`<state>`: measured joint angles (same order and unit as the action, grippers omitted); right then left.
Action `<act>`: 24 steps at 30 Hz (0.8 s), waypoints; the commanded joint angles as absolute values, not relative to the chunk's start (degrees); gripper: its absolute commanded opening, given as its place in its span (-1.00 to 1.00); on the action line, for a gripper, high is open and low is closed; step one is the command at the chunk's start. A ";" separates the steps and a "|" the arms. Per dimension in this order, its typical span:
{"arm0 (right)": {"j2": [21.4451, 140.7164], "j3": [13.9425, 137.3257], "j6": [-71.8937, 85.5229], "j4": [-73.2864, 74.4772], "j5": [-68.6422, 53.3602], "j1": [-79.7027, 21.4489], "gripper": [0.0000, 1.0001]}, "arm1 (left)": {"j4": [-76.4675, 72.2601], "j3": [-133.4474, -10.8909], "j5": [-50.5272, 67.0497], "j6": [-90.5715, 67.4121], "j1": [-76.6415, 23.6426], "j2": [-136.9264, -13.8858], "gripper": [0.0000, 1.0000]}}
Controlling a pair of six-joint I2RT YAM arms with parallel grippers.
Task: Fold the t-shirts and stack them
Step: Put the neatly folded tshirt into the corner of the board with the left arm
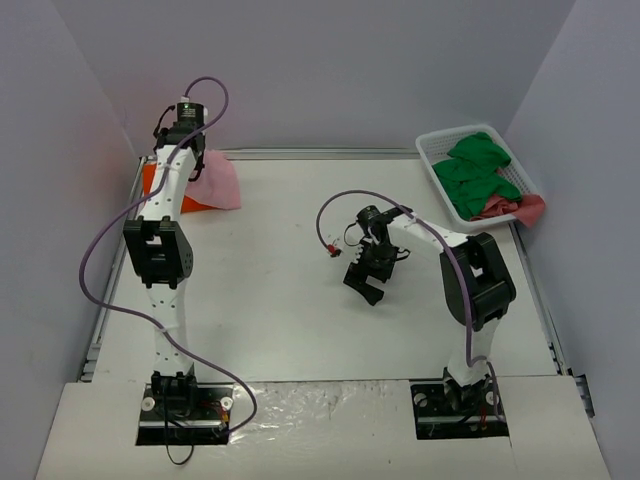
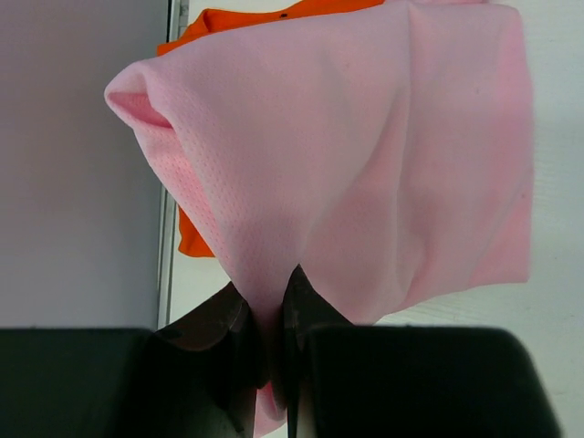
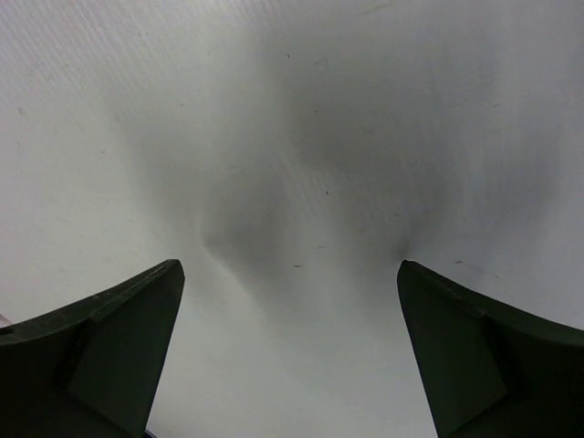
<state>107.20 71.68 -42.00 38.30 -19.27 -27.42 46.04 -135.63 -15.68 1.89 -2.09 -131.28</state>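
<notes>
grips a fold of the light pink t-shirt (image 2: 365, 155) in the left gripper (image 2: 265, 315), jaws clenched tight on the cloth, out at the far left corner of the table (image 1: 300, 330) close by the left wall. hangs bunched and draped from that pinch, doubled over itself. covers most of the bright orange t-shirt (image 2: 193, 239) beneath, leaving only an orange edge showing past the pink on the wall side. seems to lie flat on the table there, though mostly hidden. hovers over bare table near the middle with the right gripper (image 3: 290, 283), jaws spread wide, holding nothing. at the far right corner, a white slatted basket (image 1: 432, 160) heaped with green cloth (image 1: 480, 170), a bit of reddish-pink cloth (image 1: 510, 208) spilling over its rim.
</notes>
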 commanded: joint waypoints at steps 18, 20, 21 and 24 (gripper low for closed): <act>110.83 72.16 -40.96 40.52 -16.79 -27.51 1.00 | 40.96 -135.17 -18.81 6.59 4.74 -125.16 -0.95; 111.18 72.07 -41.04 40.60 -16.61 -27.51 1.00 | 40.43 -134.83 -18.02 5.98 5.36 -124.63 -0.95; 111.36 72.07 -41.04 40.61 -16.52 -27.51 1.00 | 40.08 -134.48 -17.58 5.72 5.62 -124.45 -0.95; 112.06 72.07 -40.87 40.61 -15.91 -27.51 1.00 | 39.20 -133.86 -17.23 5.10 6.76 -124.63 -0.95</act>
